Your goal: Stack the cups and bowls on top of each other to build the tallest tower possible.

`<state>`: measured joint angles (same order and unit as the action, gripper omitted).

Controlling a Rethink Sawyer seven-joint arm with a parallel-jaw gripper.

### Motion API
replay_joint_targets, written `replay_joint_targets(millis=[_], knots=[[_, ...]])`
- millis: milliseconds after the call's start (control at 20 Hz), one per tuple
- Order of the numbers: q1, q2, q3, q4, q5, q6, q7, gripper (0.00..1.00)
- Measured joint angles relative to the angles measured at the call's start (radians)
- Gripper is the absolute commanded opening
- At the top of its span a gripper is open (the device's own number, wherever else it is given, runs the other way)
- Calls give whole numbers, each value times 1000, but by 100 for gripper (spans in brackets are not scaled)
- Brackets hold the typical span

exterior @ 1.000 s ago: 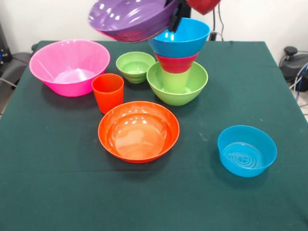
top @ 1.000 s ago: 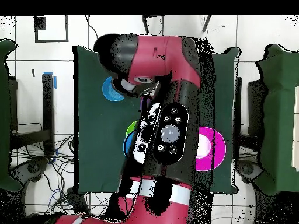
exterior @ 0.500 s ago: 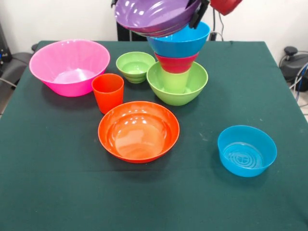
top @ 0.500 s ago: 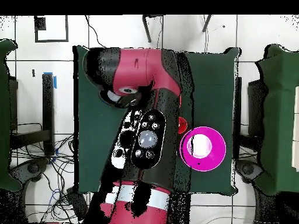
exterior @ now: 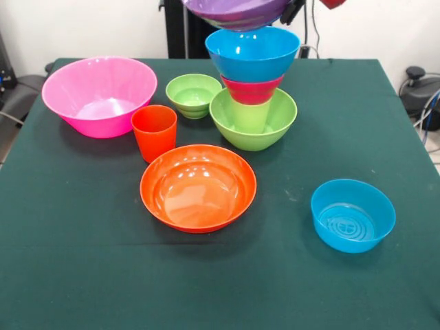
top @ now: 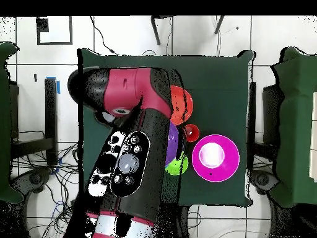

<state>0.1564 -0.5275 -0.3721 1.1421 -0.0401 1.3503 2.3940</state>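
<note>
The gripper (exterior: 294, 9) clamps the rim of the purple bowl (exterior: 237, 12), held just above the tower (exterior: 253, 89): blue bowl (exterior: 253, 53), red bowl, lime cup, green bowl.

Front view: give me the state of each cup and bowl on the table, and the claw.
Large purple plastic bowl: lifted above the tower, clear of it.
Tower, green plastic bowl base: upright, lime cup, red bowl, blue bowl stacked.
Pink plastic bowl: upright, empty.
Small green bowl: upright, empty.
Orange plastic cup: upright.
Orange bowl: upright, empty.
Second blue bowl: upright, empty.
Claw: closed on the purple bowl's rim.
</note>
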Motion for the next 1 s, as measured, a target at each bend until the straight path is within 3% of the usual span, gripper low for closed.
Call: replay_joint_targets(millis=[500, 1000], knots=[[121, 9, -93, 50, 11, -93, 188, 0], [189, 29, -159, 53, 11, -115, 315, 0]])
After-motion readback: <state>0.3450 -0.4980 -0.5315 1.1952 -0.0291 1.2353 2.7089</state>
